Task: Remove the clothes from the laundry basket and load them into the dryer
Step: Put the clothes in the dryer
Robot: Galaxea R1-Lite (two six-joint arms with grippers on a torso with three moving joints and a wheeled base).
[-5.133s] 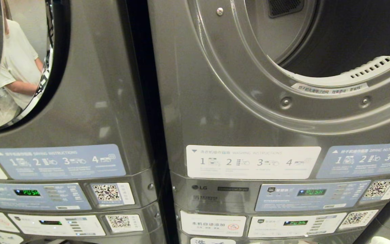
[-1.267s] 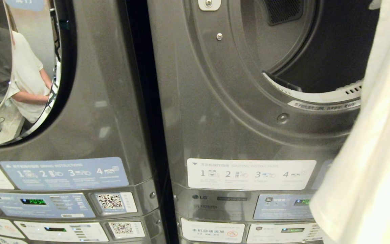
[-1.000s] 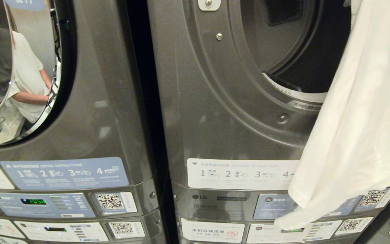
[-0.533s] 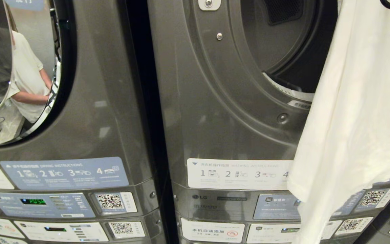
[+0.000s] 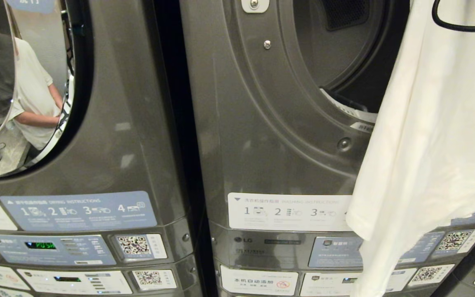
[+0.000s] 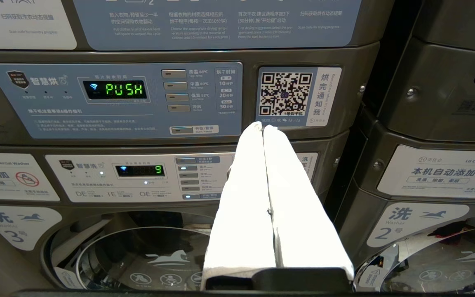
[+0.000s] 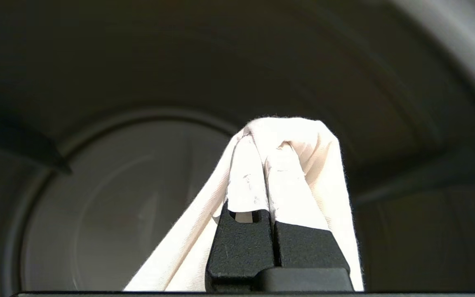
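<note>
Soft, light and limp: a white T-shirt (image 5: 431, 136), thin cotton by the look of it, with no stiffness to hold a shape. Hangs in front of the open dryer (image 5: 287, 123) on the right, draped down past the lower lip of the drum opening (image 5: 357, 53) and over the instruction labels (image 5: 291, 211). Pinched at one bunched fold by the right gripper (image 7: 268, 165), fingers (image 7: 245, 177) clenched on the cloth, seen in the right wrist view already facing into the dark drum. Likely neither slippery nor fragile, though prone to swing and to snag or trail on the door rim. Best held as now, on a gathered wad rather than a single layer, so that little can slide out.

Long axis near vertical, from the pinch above the head view's top edge down to the hem below its bottom edge; lower part flared wide, a loose corner to the left. Left gripper (image 6: 262, 130) parked low before the washer panels (image 6: 114, 97), fingers pressed together on nothing.
</note>
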